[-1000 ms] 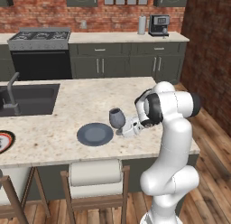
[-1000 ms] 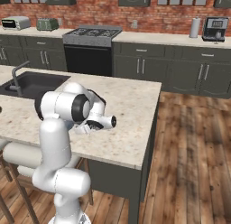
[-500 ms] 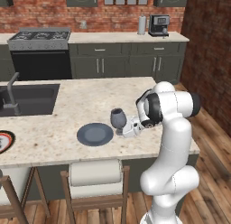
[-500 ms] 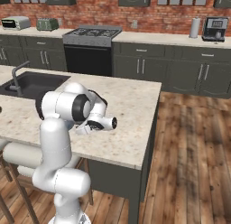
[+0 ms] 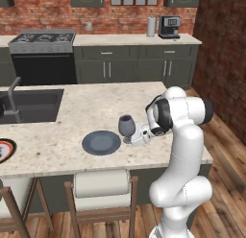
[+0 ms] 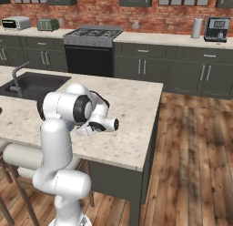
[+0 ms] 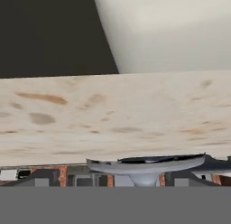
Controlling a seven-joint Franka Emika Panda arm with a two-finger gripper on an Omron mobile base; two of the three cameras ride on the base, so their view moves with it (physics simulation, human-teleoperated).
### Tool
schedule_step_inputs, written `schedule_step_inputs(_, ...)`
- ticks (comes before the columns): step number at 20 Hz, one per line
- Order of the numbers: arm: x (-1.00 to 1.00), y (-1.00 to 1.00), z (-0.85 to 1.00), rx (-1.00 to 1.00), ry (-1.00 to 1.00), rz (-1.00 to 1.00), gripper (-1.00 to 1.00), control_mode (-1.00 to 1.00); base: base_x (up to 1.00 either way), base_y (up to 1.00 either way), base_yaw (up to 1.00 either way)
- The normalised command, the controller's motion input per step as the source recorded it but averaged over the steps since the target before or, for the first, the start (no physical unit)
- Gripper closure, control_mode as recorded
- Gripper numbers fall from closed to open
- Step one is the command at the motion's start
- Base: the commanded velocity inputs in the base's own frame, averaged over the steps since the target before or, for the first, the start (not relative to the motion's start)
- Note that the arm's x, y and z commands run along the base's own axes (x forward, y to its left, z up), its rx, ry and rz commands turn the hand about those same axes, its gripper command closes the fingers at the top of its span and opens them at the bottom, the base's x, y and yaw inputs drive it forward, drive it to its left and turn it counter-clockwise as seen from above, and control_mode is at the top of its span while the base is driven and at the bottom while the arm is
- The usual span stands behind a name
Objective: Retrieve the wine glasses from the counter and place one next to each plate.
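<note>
Wine glass (image 5: 127,126) set beside slate-blue plate (image 5: 101,142)
Glass stands upright on the tabletop (image 5: 96,102), directly ahead of the hand (image 5: 137,136), whose fingers are apart.

The island (image 5: 72,112) is viewed from behind the arm in both base views, looking forward and down toward the brick wall at 12 o'clock; the arm stands at 4 o'clock in the left, 8 o'clock in the right. The stone top (image 7: 113,119) is seen very close in the hand view.
</note>
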Motion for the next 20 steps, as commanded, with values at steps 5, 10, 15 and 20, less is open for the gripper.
schedule_step_inputs(5, 0.0, -0.39, -0.34, -0.03, 0.01, 0.0, -1.0, -1.0, 0.0, 0.0, 0.0)
schedule_step_inputs(10, 0.0, -0.46, -0.4, -0.04, 0.02, 0.0, -1.0, -1.0, 0.0, 0.0, 0.0)
schedule_step_inputs(15, 0.0, -0.64, -0.5, -0.06, 0.01, 0.0, -1.0, -1.0, 0.0, 0.0, 0.0)
schedule_step_inputs(20, -0.01, -0.57, -0.25, -0.02, -0.01, 0.0, -1.0, -1.0, 0.0, 0.0, 0.0)
